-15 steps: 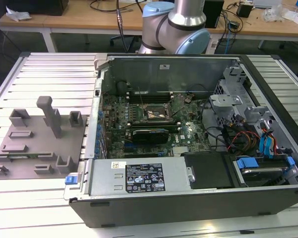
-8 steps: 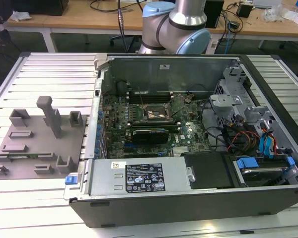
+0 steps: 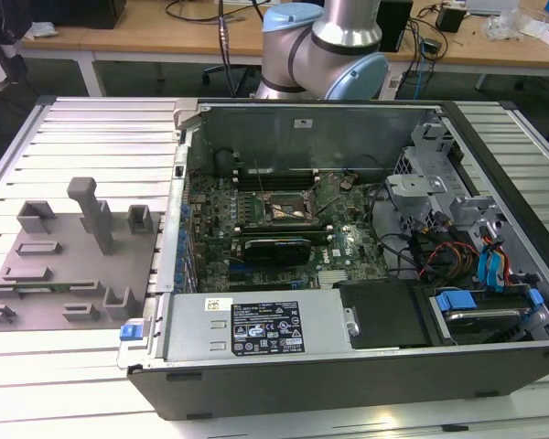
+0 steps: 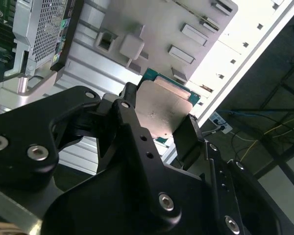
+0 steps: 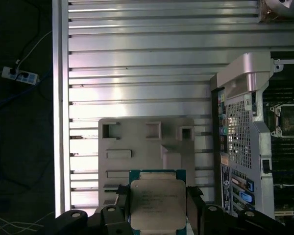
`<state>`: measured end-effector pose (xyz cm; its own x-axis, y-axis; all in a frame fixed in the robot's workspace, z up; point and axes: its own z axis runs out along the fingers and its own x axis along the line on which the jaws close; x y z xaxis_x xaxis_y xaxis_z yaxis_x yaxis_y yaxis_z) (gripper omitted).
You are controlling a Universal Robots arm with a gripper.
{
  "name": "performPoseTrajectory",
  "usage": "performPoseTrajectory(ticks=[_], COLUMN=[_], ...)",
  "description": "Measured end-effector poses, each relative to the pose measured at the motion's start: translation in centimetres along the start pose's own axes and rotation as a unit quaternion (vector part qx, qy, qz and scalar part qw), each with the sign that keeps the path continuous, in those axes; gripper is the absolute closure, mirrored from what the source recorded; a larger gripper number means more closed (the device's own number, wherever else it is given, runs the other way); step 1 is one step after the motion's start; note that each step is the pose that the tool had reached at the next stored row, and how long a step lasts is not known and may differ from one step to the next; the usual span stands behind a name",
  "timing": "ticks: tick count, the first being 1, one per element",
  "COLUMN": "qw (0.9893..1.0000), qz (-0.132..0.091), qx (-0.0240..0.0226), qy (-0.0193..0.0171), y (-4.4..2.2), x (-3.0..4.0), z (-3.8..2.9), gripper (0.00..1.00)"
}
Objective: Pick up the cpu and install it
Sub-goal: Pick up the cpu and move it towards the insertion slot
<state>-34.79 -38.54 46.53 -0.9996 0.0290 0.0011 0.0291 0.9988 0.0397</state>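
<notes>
Black gripper [image 4: 160, 105] pointing down, clamped on cpu [image 5: 158, 203], above grey fixture [image 5: 137, 142]

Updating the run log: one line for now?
hand: shut on small square silvery-topped cpu | cpu: held above grey plastic fixture plate

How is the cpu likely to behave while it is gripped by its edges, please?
Probably stiff: the cpu sits flat between the fingers without bending. Its smooth metal top looks slippery, so the thin edge grip might let it slide or twist. Likely light but fragile, given the thin green board edge showing around that top.
</notes>
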Motion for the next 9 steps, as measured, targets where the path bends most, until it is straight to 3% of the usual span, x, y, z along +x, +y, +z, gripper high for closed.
performPoseTrajectory(ticks=[9], qw=[1.0], qz=[0.0], qx=[0.0], qy=[0.0001], y=[0.03], x=[-0.95], z=[0.0], gripper=[0.45])
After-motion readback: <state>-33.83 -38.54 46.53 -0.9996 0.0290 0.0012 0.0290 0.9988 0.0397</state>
